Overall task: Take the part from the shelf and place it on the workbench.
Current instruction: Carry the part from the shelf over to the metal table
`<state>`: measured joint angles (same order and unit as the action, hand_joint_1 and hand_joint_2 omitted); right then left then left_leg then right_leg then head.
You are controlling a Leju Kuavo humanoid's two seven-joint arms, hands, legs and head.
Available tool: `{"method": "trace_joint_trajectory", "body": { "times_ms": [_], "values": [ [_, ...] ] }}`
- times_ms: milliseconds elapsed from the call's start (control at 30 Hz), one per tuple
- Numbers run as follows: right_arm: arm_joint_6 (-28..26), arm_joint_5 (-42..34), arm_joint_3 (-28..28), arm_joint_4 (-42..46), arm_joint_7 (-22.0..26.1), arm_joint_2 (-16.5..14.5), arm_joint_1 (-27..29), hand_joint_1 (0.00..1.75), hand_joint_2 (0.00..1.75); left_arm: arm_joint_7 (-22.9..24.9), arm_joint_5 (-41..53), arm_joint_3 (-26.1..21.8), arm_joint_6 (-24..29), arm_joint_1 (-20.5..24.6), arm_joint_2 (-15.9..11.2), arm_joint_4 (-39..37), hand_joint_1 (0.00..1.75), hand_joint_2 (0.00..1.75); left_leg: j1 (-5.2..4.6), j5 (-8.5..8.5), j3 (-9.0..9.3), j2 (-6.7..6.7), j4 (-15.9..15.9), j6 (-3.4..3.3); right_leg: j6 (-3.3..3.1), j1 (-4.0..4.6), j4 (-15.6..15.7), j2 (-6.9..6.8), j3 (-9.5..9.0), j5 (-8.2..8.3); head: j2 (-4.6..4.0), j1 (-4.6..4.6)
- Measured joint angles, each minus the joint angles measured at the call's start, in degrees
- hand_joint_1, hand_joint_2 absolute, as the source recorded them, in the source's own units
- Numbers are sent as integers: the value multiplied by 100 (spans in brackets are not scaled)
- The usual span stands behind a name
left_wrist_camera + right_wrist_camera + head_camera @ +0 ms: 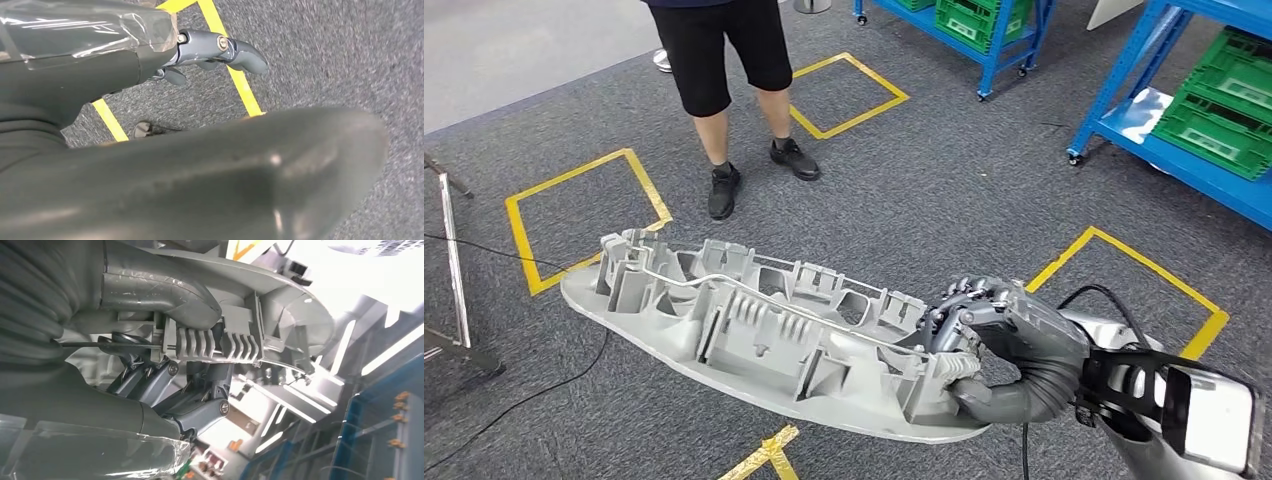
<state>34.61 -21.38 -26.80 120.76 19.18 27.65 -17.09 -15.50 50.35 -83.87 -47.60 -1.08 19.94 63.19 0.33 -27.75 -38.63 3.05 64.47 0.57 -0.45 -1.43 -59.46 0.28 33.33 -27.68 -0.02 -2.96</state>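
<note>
At the far left of the head view a metal stand [454, 270] leans over the grey carpet [944, 190], with a black cable [519, 400] trailing from it across the floor. Just right of it lies a yellow tape square [584, 215]. A person [724, 90] in black shorts and black shoes stands to the right of that square, feet on bare carpet, well apart from the part. A second tape square [844, 95] sits beside the person's feet, and open carpet runs from there to the blue shelves [1164, 130] along the right and top edges, which carry green crates [1224, 105]. A third tape square [1139, 285] lies near the right hand, and a tape cross [769, 455] marks the floor under the part.

The part [754, 335] is a long grey moulded panel, ribbed side up, held in the air above the carpet, its free end reaching left toward the first square, its other end at the right hand [999, 330].

In the left wrist view the left hand [210, 52] hangs over carpet and yellow tape, its fingers [245, 55] held open with nothing in them.

The right hand grips the part's right end. In the right wrist view its dark fingers [200, 400] are wrapped onto the ribbed structure from one side, and the thick thumb [160, 292] presses the panel from the other side, clamping it.
</note>
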Motion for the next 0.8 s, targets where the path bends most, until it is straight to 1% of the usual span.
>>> {"method": "trace_joint_trajectory", "body": {
  "times_ms": [33,67,100,133,167,200,233,267,300,333,367,400,433,467,500,533,567,600,633,667,700,733,767,800],
  "values": [
    [-8,-4,13,4,8,4,22,175,175,-7,26,-18,-35,10,3,21,0,0,3,-161,-191,-162,380,17,-23,18,-1,-61,-13,-15,0,-14],
    [-19,-14,27,11,7,9,47,175,175,-8,49,-38,-76,17,7,44,0,0,10,-293,-387,-249,749,24,-43,38,-2,-127,-23,-30,0,-15],
    [-31,-27,40,21,4,12,77,175,175,-9,72,-57,-117,19,12,67,0,0,14,-356,-527,-288,997,18,-59,59,-2,-197,-34,-44,0,-16],
    [-38,-41,53,33,2,13,109,175,175,-9,91,-75,-154,18,16,92,0,0,12,-319,-566,-302,1039,-3,-72,80,-1,-265,-47,-60,0,-16],
    [-42,-53,68,46,1,14,139,175,175,-9,103,-92,-179,14,19,122,0,0,-4,-185,-479,-321,843,-47,-83,103,0,-333,-64,-76,0,-16],
    [-43,-62,85,61,1,16,159,175,175,-10,113,-102,-193,11,18,156,0,0,-42,-5,-290,-392,470,-121,-90,125,4,-398,-83,-94,0,-16],
    [-43,-68,103,74,1,18,175,175,175,-9,117,-109,-201,11,14,193,0,0,-97,132,-84,-524,78,-211,-91,145,11,-460,-104,-110,0,-14],
    [-44,-73,120,87,2,20,189,175,175,-10,120,-113,-205,12,11,228,0,0,-147,223,88,-649,-246,-290,-87,158,26,-518,-124,-123,0,-7],
    [-47,-77,134,97,2,22,201,175,175,-12,122,-113,-207,17,9,258,0,0,-193,251,186,-742,-435,-346,-72,163,42,-580,-140,-133,0,-5],
    [-50,-79,144,102,3,23,217,175,175,-14,124,-115,-210,20,7,279,0,0,-218,237,212,-766,-496,-372,-54,162,59,-644,-156,-141,0,-2],
    [-52,-85,155,107,4,25,228,175,175,-18,129,-121,-213,17,6,294,0,0,-226,248,220,-709,-536,-385,-34,164,87,-712,-178,-146,0,-2],
    [-50,-91,170,113,6,26,241,175,175,-28,147,-130,-214,11,6,310,0,0,-206,286,279,-635,-619,-394,-19,168,101,-748,-199,-157,0,-4],
    [-45,-95,186,119,8,26,260,175,175,-45,167,-140,-214,7,10,322,0,0,-180,333,357,-556,-724,-400,-10,170,76,-682,-207,-182,0,7],
    [-38,-99,209,126,13,27,279,175,175,-70,200,-149,-215,9,15,331,0,0,-152,387,436,-477,-830,-406,-12,170,-36,-548,-170,-241,0,15],
    [-33,-97,235,130,16,28,308,175,175,-98,233,-154,-216,18,21,335,0,0,-121,434,508,-397,-914,-403,-20,158,-267,-368,-66,-340,0,25],
    [-30,-91,259,132,18,30,348,175,175,-127,262,-154,-223,31,28,335,0,0,-118,450,525,-312,-942,-400,-26,136,-604,-199,106,-469,0,34],
    [-29,-85,287,135,20,30,393,175,175,-163,291,-152,-231,42,36,334,0,0,-113,455,526,-223,-944,-399,-20,114,-969,-107,310,-594,0,33],
    [-29,-78,314,137,20,31,449,175,175,-205,316,-151,-240,48,43,334,0,0,-104,450,527,-123,-939,-391,10,85,-1236,-67,477,-660,0,35],
    [-29,-73,342,142,21,33,508,175,175,-258,339,-150,-249,51,51,334,0,0,-94,442,529,-20,-929,-378,67,54,-1323,-53,560,-642,0,34],
    [-29,-69,369,151,24,37,560,175,175,-309,354,-150,-254,51,56,334,0,0,-77,426,530,79,-905,-354,147,19,-1177,-43,524,-526,0,33],
    [-29,-66,395,163,27,42,608,175,175,-349,367,-151,-257,49,57,334,0,0,-55,400,529,175,-862,-315,240,-22,-827,-11,380,-339,0,34],
    [-29,-62,416,174,29,47,646,175,175,-376,370,-152,-260,45,56,334,0,0,-36,362,516,263,-804,-261,307,-54,-481,69,225,-176,0,36],
    [-29,-60,436,189,32,52,678,175,175,-391,372,-152,-262,45,52,337,0,0,-24,318,492,338,-725,-204,328,-78,-187,158,98,-55,0,43],
    [-29,-56,456,203,34,57,702,175,175,-402,373,-153,-263,41,51,340,0,0,-16,284,457,401,-665,-154,303,-84,-24,226,15,3,0,51]
  ]
}}
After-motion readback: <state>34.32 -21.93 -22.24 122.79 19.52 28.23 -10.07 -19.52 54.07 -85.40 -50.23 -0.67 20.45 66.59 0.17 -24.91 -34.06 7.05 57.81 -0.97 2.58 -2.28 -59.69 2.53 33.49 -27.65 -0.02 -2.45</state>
